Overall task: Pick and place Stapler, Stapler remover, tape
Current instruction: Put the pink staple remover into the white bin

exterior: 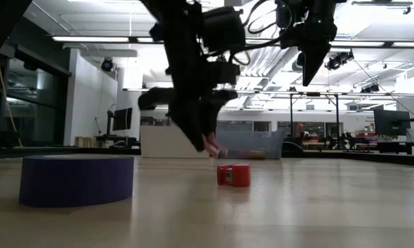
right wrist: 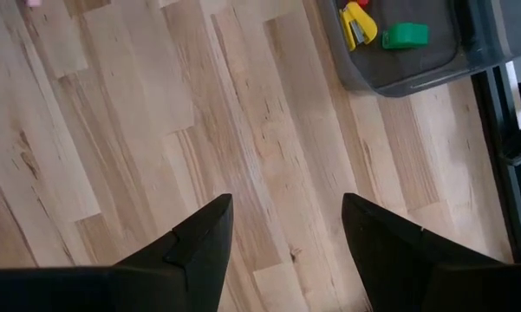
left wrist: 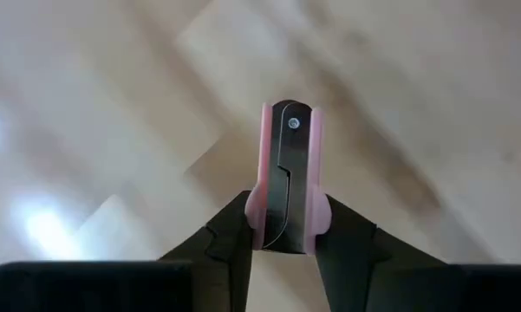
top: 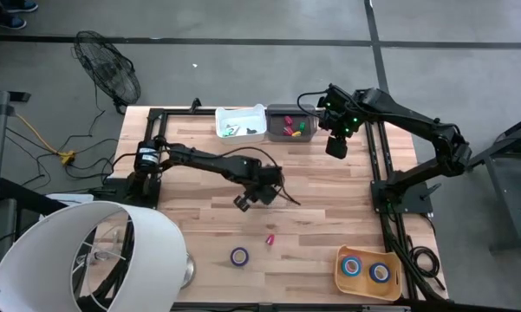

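My left gripper [left wrist: 286, 227] hangs over the middle of the table [top: 245, 201], shut on a pink staple remover [left wrist: 286, 165] with black metal jaws. A small red stapler [exterior: 233, 174] lies on the table toward the near edge [top: 270, 238]. A purple tape roll [top: 239, 256] lies flat beside it [exterior: 76, 179]. My right gripper [right wrist: 284, 227] is open, raised over the far right of the table [top: 335, 143], next to the grey bin [right wrist: 416, 52], and touches nothing. My left gripper pinches the staple remover between its two fingers by its pink side grips [left wrist: 253, 204], at the wide end. The fingers come from above, slanting down, and lie along the remover. Its narrow riveted end [left wrist: 292, 123] sticks out past the fingertips, and the remover [exterior: 217, 150] is lifted clear of the table.
A white bin [top: 240, 124] and the grey bin [top: 292, 124] with small coloured items stand at the far edge. A wooden tray [top: 367, 270] with two blue tape rolls sits at the near right corner. A white lamp shade [top: 87, 256] covers the near left corner.
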Motion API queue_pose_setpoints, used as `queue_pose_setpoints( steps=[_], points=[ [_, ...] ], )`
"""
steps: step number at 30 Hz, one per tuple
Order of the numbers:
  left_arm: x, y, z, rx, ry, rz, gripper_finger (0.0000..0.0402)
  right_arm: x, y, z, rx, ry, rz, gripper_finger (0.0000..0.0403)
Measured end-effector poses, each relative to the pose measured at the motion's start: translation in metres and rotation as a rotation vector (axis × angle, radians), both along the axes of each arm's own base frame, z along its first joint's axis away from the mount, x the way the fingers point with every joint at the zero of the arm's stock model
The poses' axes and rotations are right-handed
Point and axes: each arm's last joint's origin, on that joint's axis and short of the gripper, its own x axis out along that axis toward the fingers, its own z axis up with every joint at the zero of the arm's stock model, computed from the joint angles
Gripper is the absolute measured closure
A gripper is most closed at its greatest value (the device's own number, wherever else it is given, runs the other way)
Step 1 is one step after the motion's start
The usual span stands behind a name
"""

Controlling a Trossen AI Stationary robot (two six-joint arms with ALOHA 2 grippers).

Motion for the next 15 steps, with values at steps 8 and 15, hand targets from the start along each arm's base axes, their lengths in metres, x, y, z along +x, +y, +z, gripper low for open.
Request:
queue_pose_setpoints(
  steps=[8,15],
  points=[
    [0.001,0.024,0.032,0.215,0.044,0.247,0.0301,0.002,-0.001,0.001,-0.018,-0.022,0.010,0.0194],
    [-0.008,0.064,0.041,0.279,0.077,0.504,0.0301,0.003,-0.002,0.001,-0.029,-0.034,0.017,0.0194]
  ],
)
